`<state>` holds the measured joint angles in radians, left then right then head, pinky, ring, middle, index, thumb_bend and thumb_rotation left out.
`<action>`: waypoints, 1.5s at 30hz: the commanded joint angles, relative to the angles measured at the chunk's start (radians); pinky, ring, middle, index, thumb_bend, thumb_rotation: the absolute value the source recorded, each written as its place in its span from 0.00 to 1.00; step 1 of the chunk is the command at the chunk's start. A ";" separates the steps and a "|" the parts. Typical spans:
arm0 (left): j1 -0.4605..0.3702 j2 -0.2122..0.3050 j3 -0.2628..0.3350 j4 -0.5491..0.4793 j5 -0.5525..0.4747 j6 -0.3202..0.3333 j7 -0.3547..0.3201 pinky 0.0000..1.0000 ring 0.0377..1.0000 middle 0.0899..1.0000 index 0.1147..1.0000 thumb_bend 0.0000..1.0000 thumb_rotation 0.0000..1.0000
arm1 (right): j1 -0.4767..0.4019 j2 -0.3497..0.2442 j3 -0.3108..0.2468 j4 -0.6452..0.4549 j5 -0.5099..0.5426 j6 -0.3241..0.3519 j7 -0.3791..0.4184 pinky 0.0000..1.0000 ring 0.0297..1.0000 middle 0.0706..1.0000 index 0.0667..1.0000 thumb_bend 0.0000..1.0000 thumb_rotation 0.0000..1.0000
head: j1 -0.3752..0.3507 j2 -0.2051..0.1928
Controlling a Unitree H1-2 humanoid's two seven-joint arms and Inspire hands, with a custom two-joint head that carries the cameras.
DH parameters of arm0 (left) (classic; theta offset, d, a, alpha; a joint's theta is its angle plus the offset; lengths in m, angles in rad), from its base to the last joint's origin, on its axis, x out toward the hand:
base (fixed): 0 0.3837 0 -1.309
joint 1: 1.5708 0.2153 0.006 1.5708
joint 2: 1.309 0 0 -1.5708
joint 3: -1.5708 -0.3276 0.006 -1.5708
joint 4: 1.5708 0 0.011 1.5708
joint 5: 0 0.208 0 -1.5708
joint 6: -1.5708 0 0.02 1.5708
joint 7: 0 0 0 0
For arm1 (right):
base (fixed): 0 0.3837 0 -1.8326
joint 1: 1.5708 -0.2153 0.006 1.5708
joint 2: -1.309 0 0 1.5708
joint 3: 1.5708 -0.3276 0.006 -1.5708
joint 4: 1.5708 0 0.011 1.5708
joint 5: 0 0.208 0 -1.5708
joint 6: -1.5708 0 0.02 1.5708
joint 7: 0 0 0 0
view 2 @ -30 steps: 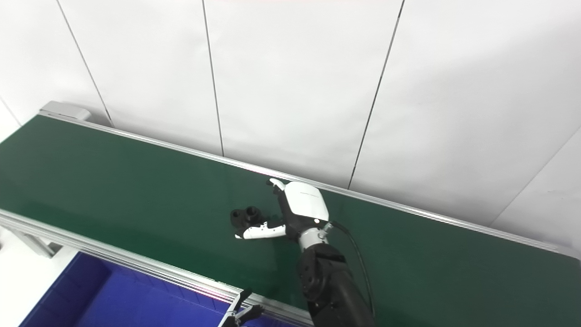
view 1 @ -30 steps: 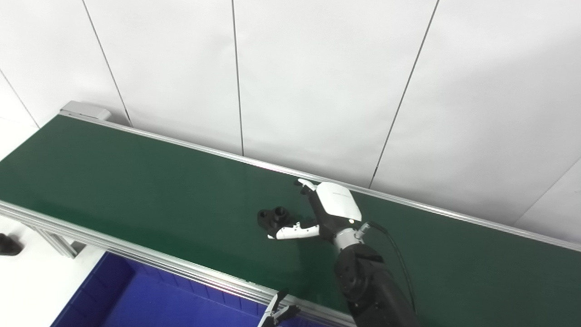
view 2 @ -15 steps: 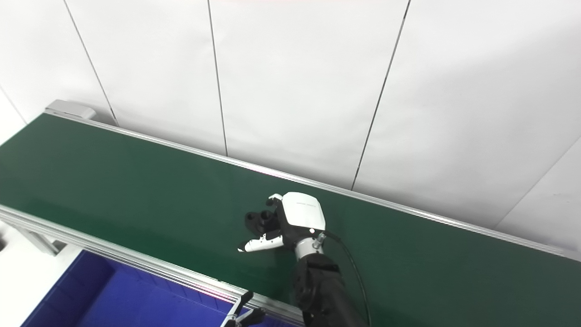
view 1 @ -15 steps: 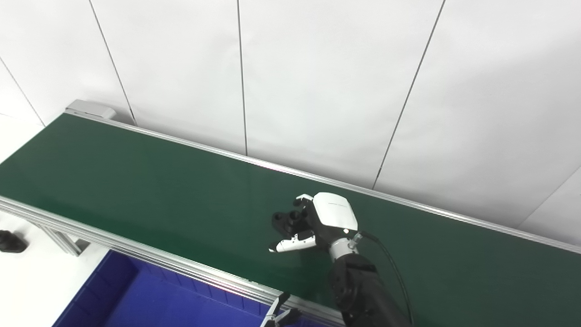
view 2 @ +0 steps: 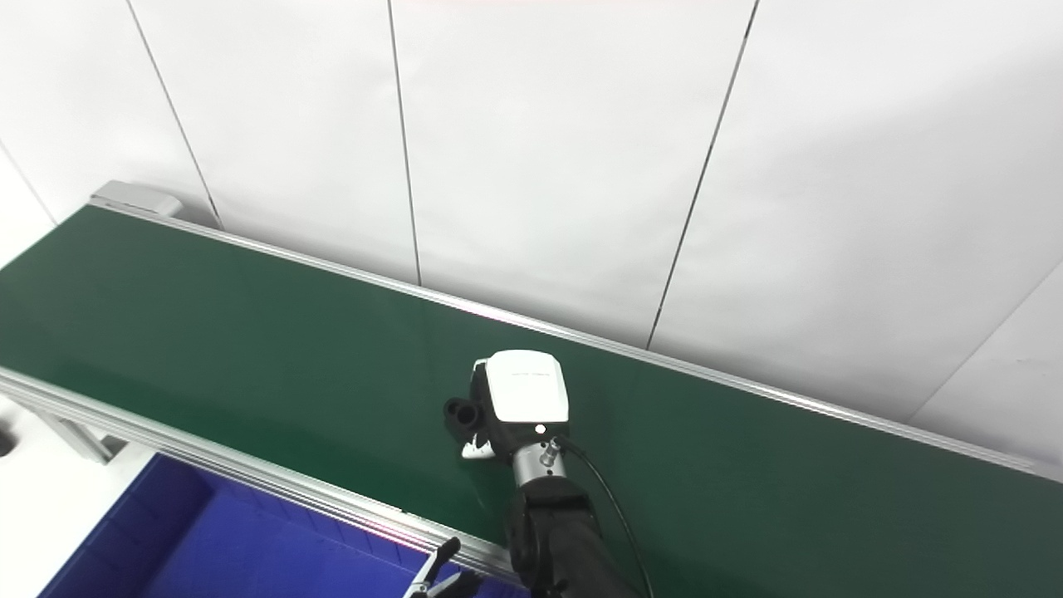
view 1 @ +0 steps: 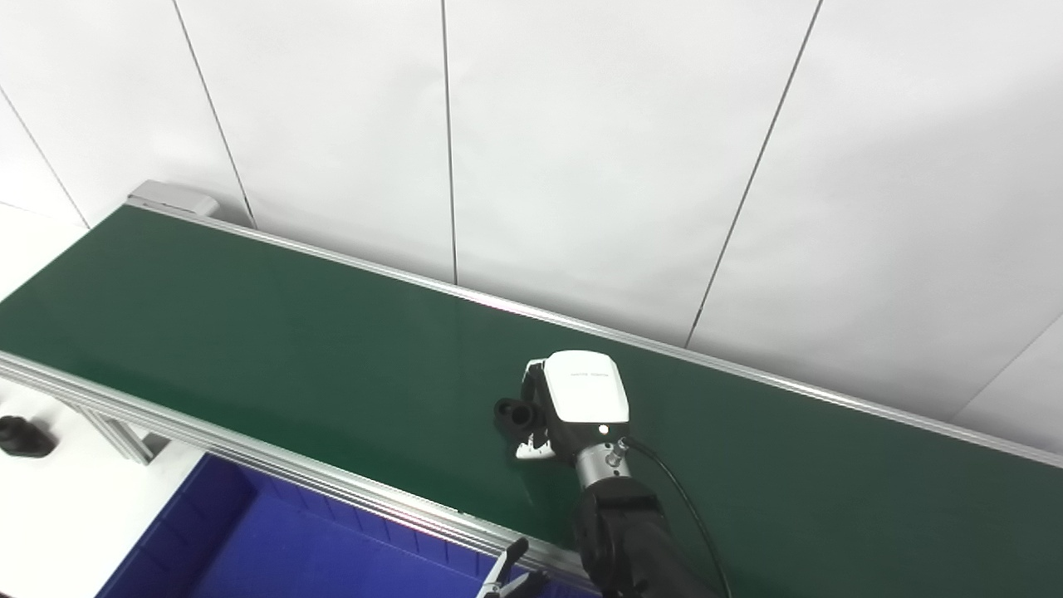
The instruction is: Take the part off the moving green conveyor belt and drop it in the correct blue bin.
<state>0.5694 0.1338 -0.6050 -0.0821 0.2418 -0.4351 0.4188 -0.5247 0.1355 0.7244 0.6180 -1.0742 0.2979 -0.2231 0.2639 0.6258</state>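
Left eye view and right eye view agree on the scene. A white panelled wall (view 1: 581, 149) with thin dark seams fills the upper part of both. Below it, the green conveyor belt (view 1: 249, 332) runs diagonally from upper left to lower right, bounded by a silver aluminium frame (view 1: 208, 440) on the near side and a matching rail along the wall side. A blue bin (view 1: 274, 548) sits below the near edge of the belt, at the bottom left, only partly in view. The right arm (view 1: 623, 540), black, enters from the bottom edge and reaches up over the belt. The right hand (view 1: 573, 403), with a white back plate, sits over the middle of the belt with its fingers curled in and clamped on the black part (view 1: 513, 413). The part shows just at the left of the hand, with one round opening visible; whether it is touching the belt or lifted clear cannot be told. At the bottom edge, over the near frame, the tips of the left hand (view 1: 511, 577) show, its fingers apart and holding nothing. A small dark object (view 1: 21, 436) lies on the white floor at far left.
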 commanded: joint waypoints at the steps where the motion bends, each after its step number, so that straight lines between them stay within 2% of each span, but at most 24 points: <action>1: 0.029 -0.099 -0.079 -0.041 0.030 -0.034 -0.027 0.77 0.86 0.85 0.99 0.79 0.78 | -0.022 -0.006 0.002 -0.001 -0.013 0.036 0.005 0.04 0.08 0.13 0.45 0.52 0.12 | -0.005 0.001; 11: 0.023 -0.095 -0.082 -0.036 0.017 -0.034 -0.028 0.78 0.85 0.84 0.97 0.79 0.77 | -0.004 -0.036 -0.016 -0.058 0.008 0.016 0.020 0.07 0.10 0.16 0.45 0.52 0.12 | -0.014 0.002; 19: 0.024 -0.094 -0.067 -0.043 -0.008 -0.034 -0.053 0.79 0.84 0.83 0.96 0.79 0.75 | 0.032 -0.062 -0.037 -0.172 0.026 -0.022 -0.036 0.08 0.11 0.17 0.45 0.52 0.12 | -0.039 0.014; 25: 0.022 -0.076 -0.047 -0.052 -0.023 -0.033 -0.071 0.78 0.83 0.82 0.95 0.78 0.75 | 0.076 -0.104 -0.045 -0.344 0.020 -0.014 0.013 0.08 0.11 0.18 0.45 0.51 0.13 | -0.085 0.023; 32: 0.040 -0.079 0.014 -0.071 0.058 -0.032 -0.074 0.70 0.79 0.79 0.92 0.80 0.82 | 0.125 -0.161 -0.065 -0.505 -0.001 -0.014 0.056 0.08 0.12 0.19 0.45 0.51 0.13 | -0.142 0.042; 36: 0.050 -0.071 0.045 -0.085 0.095 -0.033 -0.074 0.69 0.77 0.78 0.92 0.80 0.86 | 0.163 -0.190 -0.087 -0.611 -0.016 -0.007 0.102 0.08 0.11 0.19 0.45 0.51 0.13 | -0.195 0.065; 37: 0.053 -0.064 0.048 -0.095 0.067 -0.031 -0.091 0.69 0.77 0.78 0.92 0.80 0.86 | 0.175 -0.194 -0.094 -0.642 -0.018 -0.003 0.118 0.08 0.11 0.19 0.45 0.51 0.13 | -0.231 0.082; 41: 0.068 -0.041 0.071 -0.140 -0.023 -0.020 -0.159 0.83 0.83 0.83 0.97 0.77 0.84 | 0.227 -0.205 -0.113 -0.756 -0.050 0.008 0.184 0.08 0.11 0.18 0.45 0.51 0.13 | -0.297 0.112; 42: 0.073 -0.032 0.080 -0.159 -0.043 -0.012 -0.177 0.84 0.84 0.84 0.98 0.77 0.84 | 0.244 -0.205 -0.118 -0.791 -0.063 0.013 0.205 0.08 0.11 0.18 0.45 0.51 0.13 | -0.341 0.137; 43: 0.077 -0.027 0.088 -0.173 -0.057 -0.006 -0.192 0.88 0.85 0.85 0.99 0.74 0.85 | 0.257 -0.203 -0.124 -0.814 -0.073 0.015 0.221 0.08 0.11 0.18 0.45 0.51 0.13 | -0.341 0.137; 44: 0.081 -0.019 0.098 -0.191 -0.074 0.005 -0.208 0.89 0.86 0.85 1.00 0.73 0.85 | 0.274 -0.201 -0.130 -0.844 -0.084 0.021 0.242 0.08 0.11 0.17 0.45 0.51 0.13 | -0.384 0.162; 45: 0.084 -0.016 0.107 -0.202 -0.085 0.013 -0.223 0.91 0.87 0.86 1.00 0.73 0.85 | 0.287 -0.198 -0.136 -0.863 -0.093 0.023 0.258 0.08 0.11 0.17 0.45 0.51 0.13 | -0.384 0.162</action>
<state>0.6323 0.1064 -0.5084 -0.2488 0.1767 -0.4193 0.2176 -0.2328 -0.0795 0.6036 -0.1949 -1.1456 0.3001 0.0247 -0.1212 0.7869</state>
